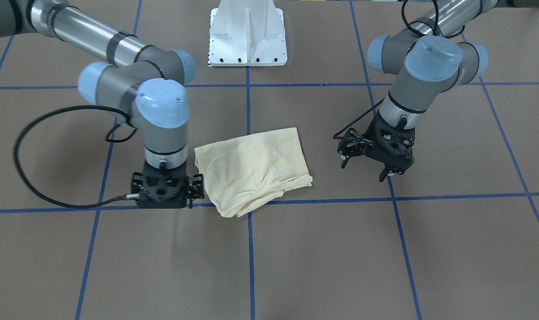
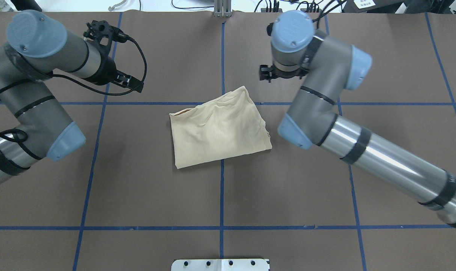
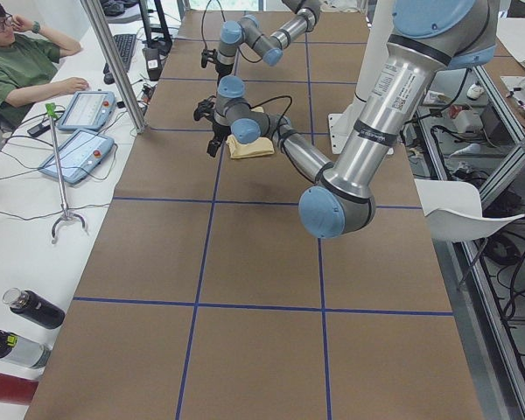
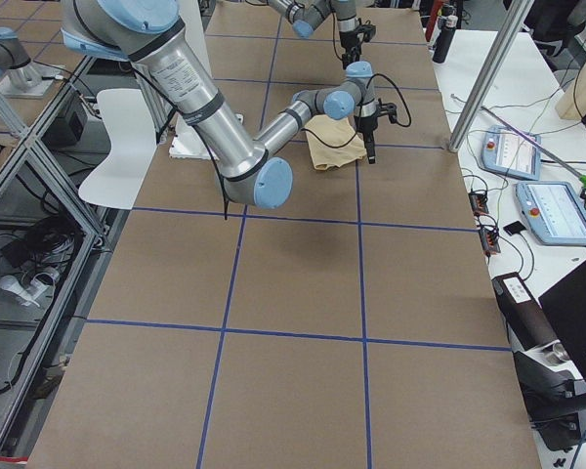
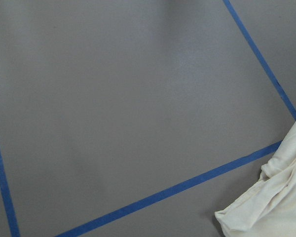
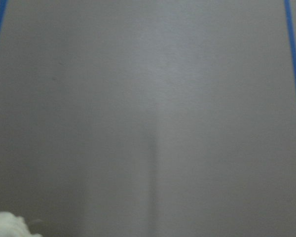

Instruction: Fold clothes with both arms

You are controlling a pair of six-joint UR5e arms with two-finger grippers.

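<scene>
Layout — shirt (image 2: 218, 130) on the table (image 2: 156, 188), flanked both sides.
You have it lying ahead of the pedestal base (image 1: 247, 35), near the middle; the left gripper (image 1: 363, 171) hangs well apart on its left, the right gripper (image 1: 162, 200) just beside its right edge.

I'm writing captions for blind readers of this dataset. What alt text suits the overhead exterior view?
A pale cream-yellow knit shirt, folded into a rough rectangle, lies in the middle of a brown table crossed by blue tape lines. The black left gripper and right gripper of two grey-and-silver arms sit off its far corners, neither holding it.
</scene>
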